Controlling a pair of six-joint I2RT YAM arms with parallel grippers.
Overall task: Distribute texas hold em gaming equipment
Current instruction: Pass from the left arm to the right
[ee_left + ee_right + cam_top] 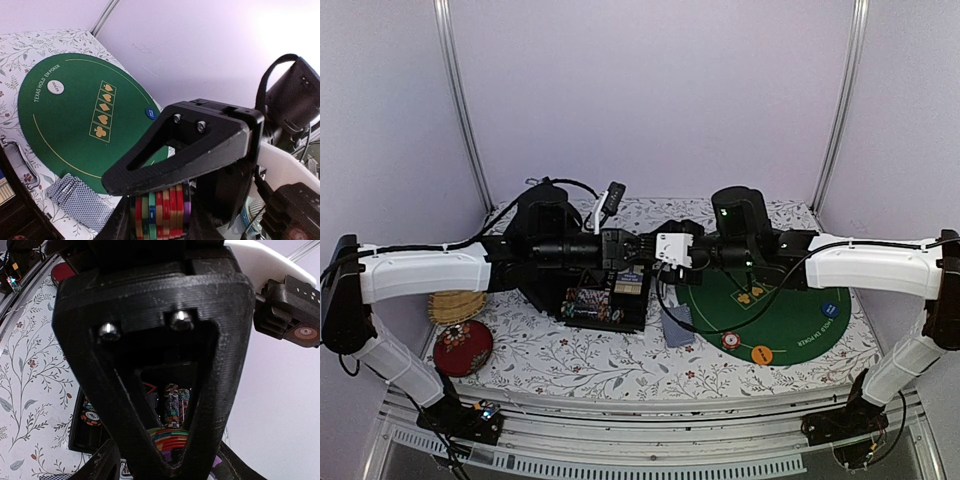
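Over the black case [605,300] the left gripper [159,227] clamps the chip stack [165,205] (striped edges); for the right gripper [167,465] we cannot tell

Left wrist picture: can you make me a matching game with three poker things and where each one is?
Things:
1. white disc
2. playing cards
3. chip stack

Places:
A. held in the left gripper
B. lying on the green mat
C. lying on the flowery cloth, beside the mat

Right pairs: 1-B, 2-C, 3-A.
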